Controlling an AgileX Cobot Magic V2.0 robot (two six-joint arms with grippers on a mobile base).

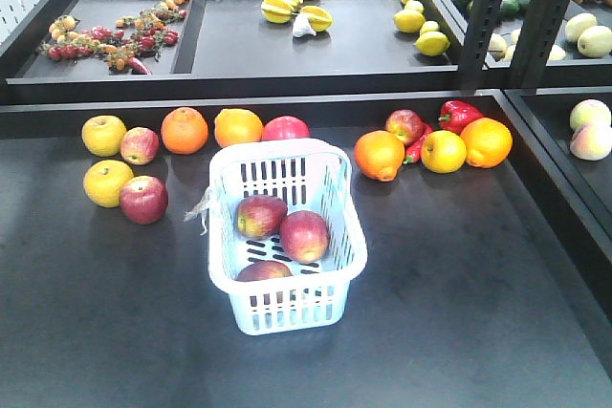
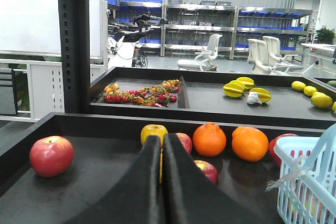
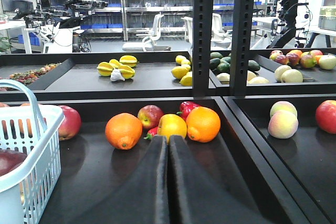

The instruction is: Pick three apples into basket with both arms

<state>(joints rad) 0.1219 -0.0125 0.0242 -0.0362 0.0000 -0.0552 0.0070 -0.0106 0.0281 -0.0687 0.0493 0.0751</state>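
The pale blue-white basket (image 1: pixel 283 148) stands mid-table with three red apples inside: one (image 1: pixel 261 215) at the back left, one (image 1: pixel 304 235) in the middle, one (image 1: pixel 264 271) against the front wall. Neither arm appears in the front view. In the left wrist view my left gripper (image 2: pixel 160 139) is shut and holds nothing, with the basket (image 2: pixel 310 182) off to its right. In the right wrist view my right gripper (image 3: pixel 168 139) is shut too and holds nothing. The basket (image 3: pixel 31 145) lies to its left, an apple (image 3: pixel 10 161) showing inside.
Loose fruit lines the back of the table. On the left are yellow fruits (image 1: pixel 103 135), apples (image 1: pixel 143 199) and oranges (image 1: pixel 185 130). On the right are an apple (image 1: pixel 404 125), a red pepper (image 1: pixel 459 114) and oranges (image 1: pixel 380 155). A raised shelf (image 1: pixel 287 78) and black posts (image 1: pixel 488 16) stand behind.
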